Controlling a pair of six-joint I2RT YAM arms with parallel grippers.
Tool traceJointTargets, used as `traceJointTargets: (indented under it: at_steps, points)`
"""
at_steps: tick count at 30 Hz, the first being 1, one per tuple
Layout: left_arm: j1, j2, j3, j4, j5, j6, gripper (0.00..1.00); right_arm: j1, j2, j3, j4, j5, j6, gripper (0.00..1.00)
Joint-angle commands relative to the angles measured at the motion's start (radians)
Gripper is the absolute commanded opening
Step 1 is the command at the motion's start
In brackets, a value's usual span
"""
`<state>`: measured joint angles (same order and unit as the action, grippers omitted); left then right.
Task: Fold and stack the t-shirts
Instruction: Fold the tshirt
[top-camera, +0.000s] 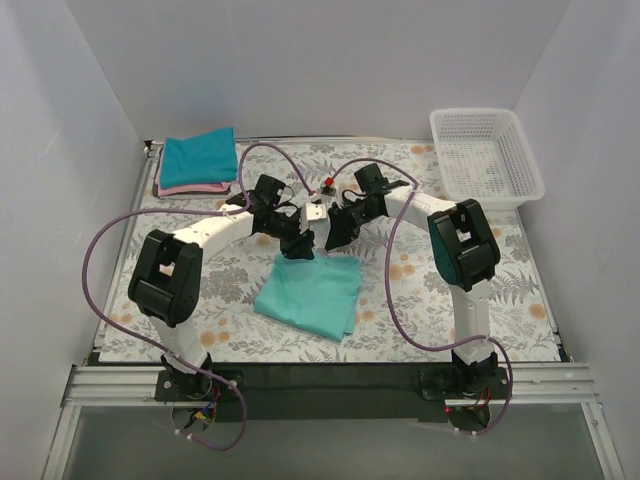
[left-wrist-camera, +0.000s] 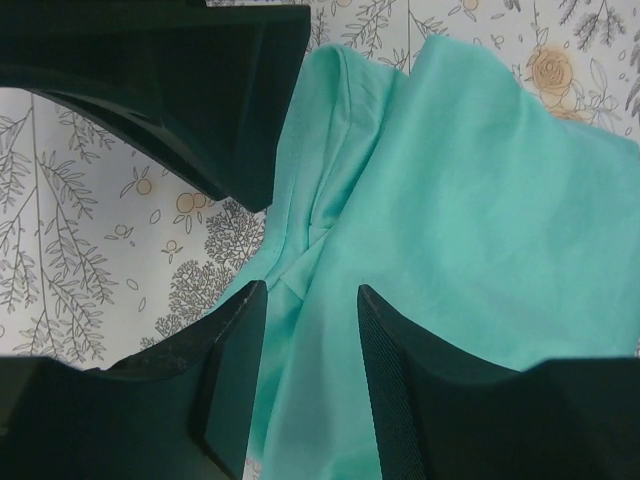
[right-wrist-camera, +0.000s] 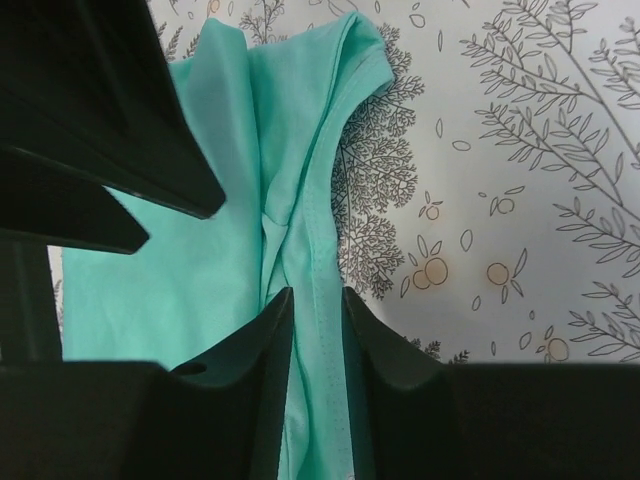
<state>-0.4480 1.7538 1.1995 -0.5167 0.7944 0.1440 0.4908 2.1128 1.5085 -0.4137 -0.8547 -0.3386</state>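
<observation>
While the sea-green t-shirt (top-camera: 310, 292) lies folded on the table (top-camera: 420, 300), the left gripper (left-wrist-camera: 310, 295) hangs part-open over its edge. The right gripper (right-wrist-camera: 317, 300) hovers narrow above a bunched ridge, still empty. A one-sided pull could skew the fold.

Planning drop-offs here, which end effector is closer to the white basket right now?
Right. The right end effector hangs mid-table over the far edge of the sea-green t-shirt, on the side toward the white basket; the left end effector is beside it, farther from that basket.
</observation>
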Motion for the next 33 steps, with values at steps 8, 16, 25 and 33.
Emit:
traceJointTargets:
  at_steps: [8,16,25,33]
  points:
    - [-0.006,0.079,0.043,-0.045,0.048,0.158,0.40,0.014,0.004,-0.074,-0.026,0.026,0.001,0.31]
    - [-0.004,0.092,0.023,-0.089,0.054,0.198,0.34,0.012,-0.037,-0.134,-0.027,0.218,-0.071,0.22]
    - [-0.004,0.092,0.003,-0.068,0.049,0.201,0.36,0.012,-0.122,-0.125,0.007,0.185,-0.053,0.19]
    - [-0.018,0.119,0.021,-0.049,0.040,0.206,0.36,0.012,-0.053,-0.070,0.024,0.028,0.018,0.21]
